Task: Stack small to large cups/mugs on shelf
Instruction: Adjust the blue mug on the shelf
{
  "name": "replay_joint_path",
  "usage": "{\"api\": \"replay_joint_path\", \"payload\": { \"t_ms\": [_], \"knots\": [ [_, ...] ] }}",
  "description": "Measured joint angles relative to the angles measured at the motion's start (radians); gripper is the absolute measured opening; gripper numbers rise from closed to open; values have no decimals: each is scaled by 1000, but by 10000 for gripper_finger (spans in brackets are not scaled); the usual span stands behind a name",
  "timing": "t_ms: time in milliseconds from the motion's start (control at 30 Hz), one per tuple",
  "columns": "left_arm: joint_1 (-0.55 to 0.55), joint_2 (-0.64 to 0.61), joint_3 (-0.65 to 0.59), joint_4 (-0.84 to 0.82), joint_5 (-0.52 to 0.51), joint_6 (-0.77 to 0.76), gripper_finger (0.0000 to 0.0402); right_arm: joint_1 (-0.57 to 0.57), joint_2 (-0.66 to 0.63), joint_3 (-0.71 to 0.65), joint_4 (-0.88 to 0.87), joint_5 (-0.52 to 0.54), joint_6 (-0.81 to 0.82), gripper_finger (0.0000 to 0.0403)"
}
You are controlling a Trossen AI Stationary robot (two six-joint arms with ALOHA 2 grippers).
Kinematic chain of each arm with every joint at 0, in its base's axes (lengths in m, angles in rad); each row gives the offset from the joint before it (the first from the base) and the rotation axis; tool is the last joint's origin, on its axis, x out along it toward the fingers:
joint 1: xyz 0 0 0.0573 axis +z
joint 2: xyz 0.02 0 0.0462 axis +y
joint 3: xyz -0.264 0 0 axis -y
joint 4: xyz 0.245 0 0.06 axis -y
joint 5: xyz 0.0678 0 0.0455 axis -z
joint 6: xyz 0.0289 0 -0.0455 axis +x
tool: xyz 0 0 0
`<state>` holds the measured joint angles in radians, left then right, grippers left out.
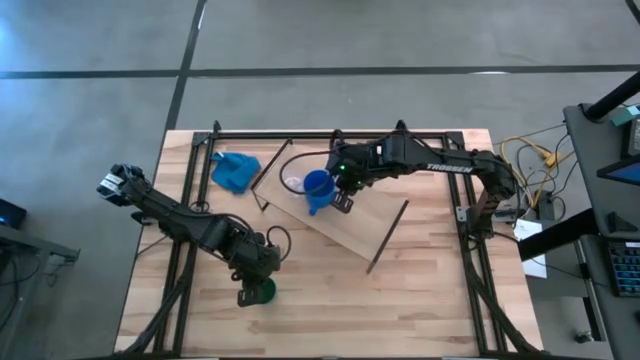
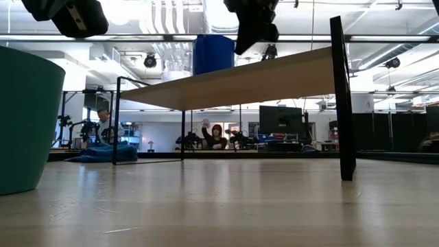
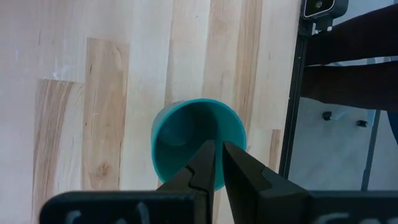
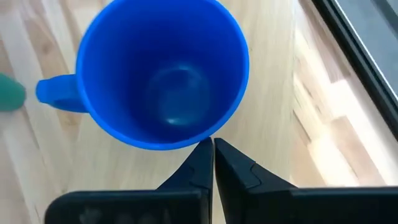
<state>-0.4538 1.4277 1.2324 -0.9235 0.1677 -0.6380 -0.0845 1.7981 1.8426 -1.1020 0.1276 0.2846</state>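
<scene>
The dark green cup (image 1: pixel 264 292) stands upright on the tabletop near the front; it also shows in the left wrist view (image 3: pixel 186 134) and the low view (image 2: pixel 27 123). My left gripper (image 3: pixel 219 149) is shut and hangs just above the cup's mouth. The blue mug (image 1: pixel 317 187) stands upright on the shelf plank (image 1: pixel 350 235), handle toward the near edge. A clear glass cup (image 1: pixel 293 183) stands on the plank just left of the mug. My right gripper (image 4: pixel 212 144) is shut, with its tips at the right side of the mug's rim (image 4: pixel 208 138). My right gripper's shut fingertips (image 4: pixel 203 152) stand right at the outside of the mug's rim, coming from the table's right and slanting down. I cannot tell whether they touch it. The mug stays upright on the plank.
A blue cloth (image 1: pixel 235 170) lies at the far left of the tabletop. The shelf's dark rod frames (image 1: pixel 388 235) stand at both short ends of the plank. Dark metal rails (image 1: pixel 300 134) border the table. People show in the room behind (image 2: pixel 216 134).
</scene>
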Motion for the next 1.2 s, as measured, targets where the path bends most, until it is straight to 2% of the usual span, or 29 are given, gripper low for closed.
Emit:
{"api": "replay_joint_path", "payload": {
  "t_ms": [233,467,567,700,833,1067,1200],
  "knots": [
    [0,0,0,0,0,0,15,1,-10,0,-12,55,-17,9],
    [0,0,0,0,0,0,15,64,-113,0,-94,51,55,8],
    [0,0,0,2,-1,0,15,116,-166,0,-52,-6,71,8],
    [0,0,0,6,-26,24,15,192,-204,-4,107,-92,71,8],
    [0,0,0,17,-56,23,15,238,-188,-5,215,-112,108,8],
    [1,0,0,56,-62,17,15,257,-91,-7,232,-109,115,9],
    [1,0,0,56,-61,17,15,249,-36,-7,381,-101,112,9]
  ]
}}
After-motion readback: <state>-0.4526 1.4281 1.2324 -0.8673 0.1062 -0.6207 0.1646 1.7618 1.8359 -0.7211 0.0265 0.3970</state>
